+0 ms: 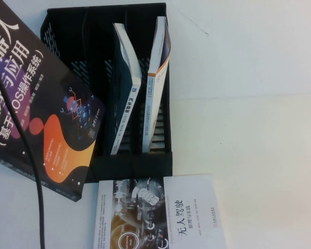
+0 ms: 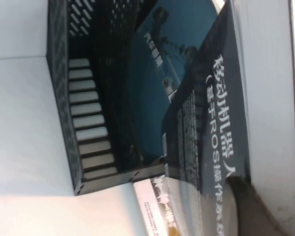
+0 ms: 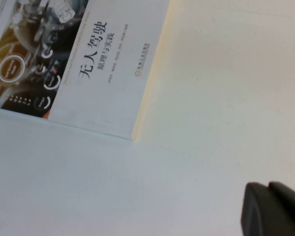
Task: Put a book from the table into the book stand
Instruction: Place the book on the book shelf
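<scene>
The book (image 1: 39, 98), black cover w/ big white Chinese title and orange swirl, is up off the table (image 1: 259, 155), tilted, lower corner over the left edge of the book stand (image 1: 93, 36). In my left wrist view its cover fills the near side, so my left gripper seems clamped on it, though I can't see the fingers themselves. Stand is black, 3 slots: left slot has no book in it, middle slot holds a dark teal book (image 1: 125, 98), right slot holds a white book w/ orange stripe (image 1: 158, 62), both upright-ish and leaning. In front of the stand a white-and-grey book (image 1: 160, 215) lies flat on the table. My right gripper (image 3: 275, 209) hangs low over bare table near that book's corner; fingers look pressed together.
</scene>
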Controlling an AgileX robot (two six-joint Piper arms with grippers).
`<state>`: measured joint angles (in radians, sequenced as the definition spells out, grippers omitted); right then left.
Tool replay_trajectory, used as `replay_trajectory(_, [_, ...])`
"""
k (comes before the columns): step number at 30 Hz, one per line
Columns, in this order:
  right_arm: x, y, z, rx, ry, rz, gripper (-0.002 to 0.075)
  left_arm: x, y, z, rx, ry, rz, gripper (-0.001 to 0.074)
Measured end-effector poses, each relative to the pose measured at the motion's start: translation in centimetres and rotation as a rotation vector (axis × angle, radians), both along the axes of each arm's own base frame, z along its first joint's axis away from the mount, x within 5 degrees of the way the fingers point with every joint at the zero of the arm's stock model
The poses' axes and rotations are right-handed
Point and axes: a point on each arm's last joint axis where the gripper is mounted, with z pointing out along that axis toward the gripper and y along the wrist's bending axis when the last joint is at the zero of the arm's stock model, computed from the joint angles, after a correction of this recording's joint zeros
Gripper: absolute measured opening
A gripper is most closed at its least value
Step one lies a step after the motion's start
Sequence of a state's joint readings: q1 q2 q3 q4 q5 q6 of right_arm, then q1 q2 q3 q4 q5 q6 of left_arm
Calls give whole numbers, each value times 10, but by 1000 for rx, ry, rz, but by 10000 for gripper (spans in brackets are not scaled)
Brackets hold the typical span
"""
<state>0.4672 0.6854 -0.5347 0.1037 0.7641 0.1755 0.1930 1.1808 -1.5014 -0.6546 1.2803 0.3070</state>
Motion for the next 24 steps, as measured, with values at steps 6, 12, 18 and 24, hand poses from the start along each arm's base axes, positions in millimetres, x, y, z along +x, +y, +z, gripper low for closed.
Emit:
replay_trajectory(6, [0,0,0,-2,-1,0,5,21,4,-4,-16,32,0,113])
replay_trajectory(12, [0,0,0,-2,-1,0,4,52,12,-8,1,66,18,113])
replay_trajectory(18, [0,0,0,-2,-1,0,4,83,18,-7,1,67,21,113])
replay_trajectory(24, [0,0,0,-7,5,1,4,107,23,-8,10,65,25,113])
